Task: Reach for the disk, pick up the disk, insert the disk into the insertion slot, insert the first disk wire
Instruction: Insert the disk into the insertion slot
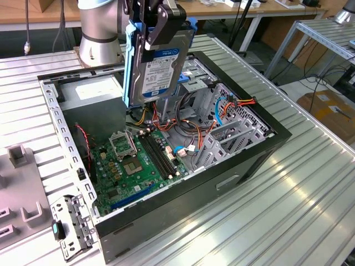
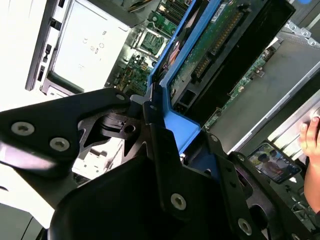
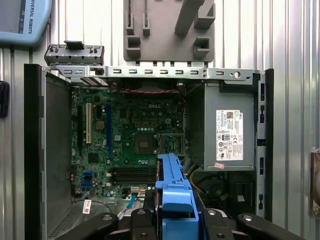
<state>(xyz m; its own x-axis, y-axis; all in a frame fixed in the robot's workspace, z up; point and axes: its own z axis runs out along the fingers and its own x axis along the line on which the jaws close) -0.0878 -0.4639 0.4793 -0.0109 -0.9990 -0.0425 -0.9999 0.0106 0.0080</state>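
My gripper (image 1: 159, 30) is shut on the disk (image 1: 158, 66), a dark hard drive in a bright blue carrier that hangs upright above the open computer case (image 1: 266, 149). In the second wrist view the black fingers (image 2: 156, 150) clamp the carrier's blue edge, and the disk (image 2: 220, 50) shows its circuit-board side. In the first wrist view the disk (image 3: 172, 187) appears edge-on between the gripper's arms, over the case interior. The insertion slot (image 1: 230, 133), a low grey perforated cage, sits in the case toward the exterior view's right, below and apart from the disk.
Inside the case lie a green motherboard (image 1: 138, 160), a grey power supply (image 3: 230, 130) and loose orange, red and blue wires (image 1: 230, 105). A grey fixture plate (image 1: 16, 183) and a metal bracket (image 1: 72, 227) rest on the ribbed table. A person's hand (image 2: 312, 140) is nearby.
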